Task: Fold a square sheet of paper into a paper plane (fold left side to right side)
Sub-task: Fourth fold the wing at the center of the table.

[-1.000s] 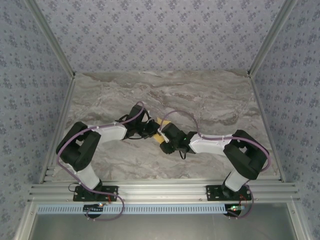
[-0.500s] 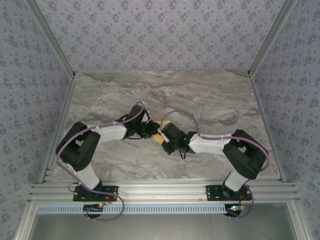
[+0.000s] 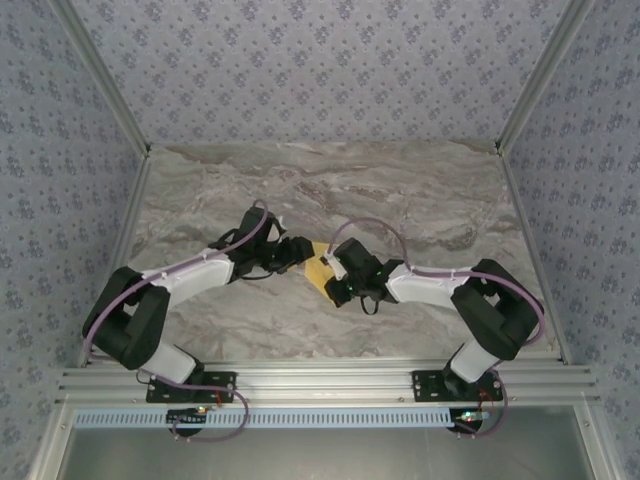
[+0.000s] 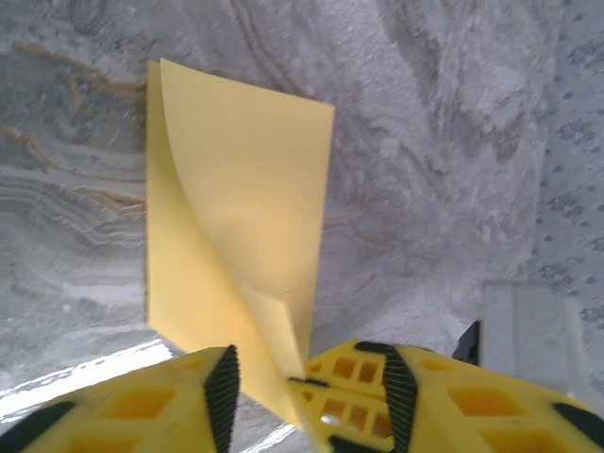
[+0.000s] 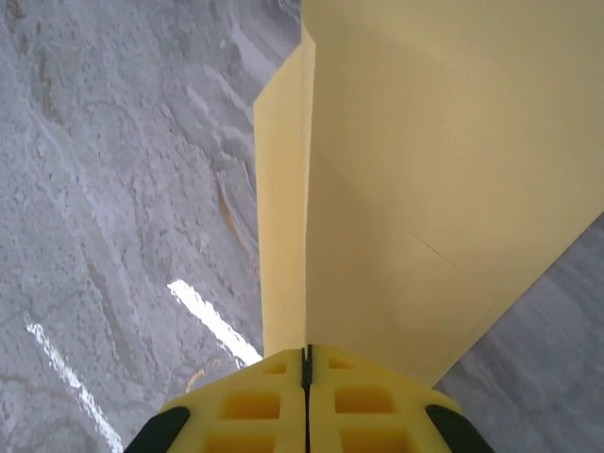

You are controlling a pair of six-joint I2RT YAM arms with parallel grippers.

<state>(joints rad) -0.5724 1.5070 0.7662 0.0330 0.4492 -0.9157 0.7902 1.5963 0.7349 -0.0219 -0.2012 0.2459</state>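
**Folding sheet mid-table, right pincer pinching, left pincer spread**

Top external view: the square sheet of paper point(image 3: 318, 268) lies around the middle of the marble table point(image 3: 430, 200), between the two arms. Left gripper point(image 3: 299, 256) comes in from the left and sits at the sheet's left edge. Right gripper point(image 3: 334, 274) comes in from the right, on the sheet's right edge. The two grippers are close together with yellow paper showing between them. Jaw state is too small to read from here.

Left wrist view: the square sheet of paper point(image 4: 245, 189) is partly folded, with an upper layer curling over a lower one that lies on the table point(image 4: 434, 142). The near corner of the sheet dips into the gap of the left gripper point(image 4: 310, 385). The yellow fingers point(image 4: 160, 411) stand spread apart, and whether the right-hand finger touches the paper edge can't be told. Nothing is clamped.

Right wrist view: the right gripper point(image 5: 307, 366) has its fingers pressed together, with only a thin seam between them. The square sheet of paper point(image 5: 425, 160) rises straight out of that seam, pinched. A second narrow layer shows on the left side of the fold line. The grey table point(image 5: 123, 189) is beneath.
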